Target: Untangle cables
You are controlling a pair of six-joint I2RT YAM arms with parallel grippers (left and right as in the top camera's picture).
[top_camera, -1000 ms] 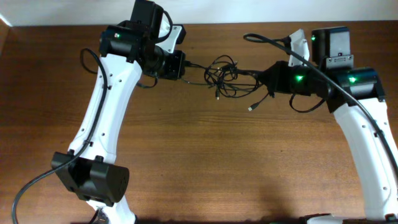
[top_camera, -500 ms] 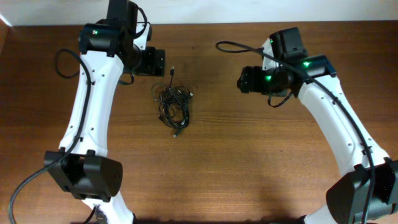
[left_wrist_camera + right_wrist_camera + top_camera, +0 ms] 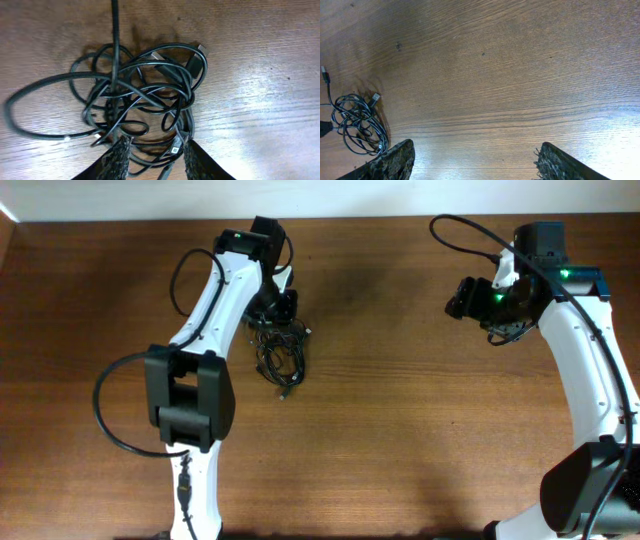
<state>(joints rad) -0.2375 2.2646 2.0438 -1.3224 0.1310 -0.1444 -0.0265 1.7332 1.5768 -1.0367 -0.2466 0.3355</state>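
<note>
Left hand [image 3: 283, 308] spread, set right over the top edge of the cables [image 3: 280, 352]. In left wrist view its fingers [image 3: 117, 157] stand apart at frame bottom and a few strands of the cables [image 3: 145, 95] pass between them. Nothing looks pinched; can't tell if the pads touch any cord

Cables are one tight knot of thin black cords lying on the counter [image 3: 400, 430], left of centre and toward the far side. Loops overlap many times. One wide loop [image 3: 30, 115] sticks out to the left in left wrist view, and one strand [image 3: 115, 30] runs straight up out of frame. Dark plug [image 3: 200, 48] sits at the knot's upper right edge. In right wrist view the knot [image 3: 357, 125] lies far left, with a silvery plug tip [image 3: 376, 97] at its top and another plug [image 3: 324, 75] at the frame edge

Counter is brown wood grain, glare in patches [image 3: 260, 75]

Right hand [image 3: 462, 298] well apart from the cables, over the right far side of the counter. Its fingers [image 3: 395, 162] are spread wide in right wrist view, only bare wood [image 3: 520, 75] between them
</note>
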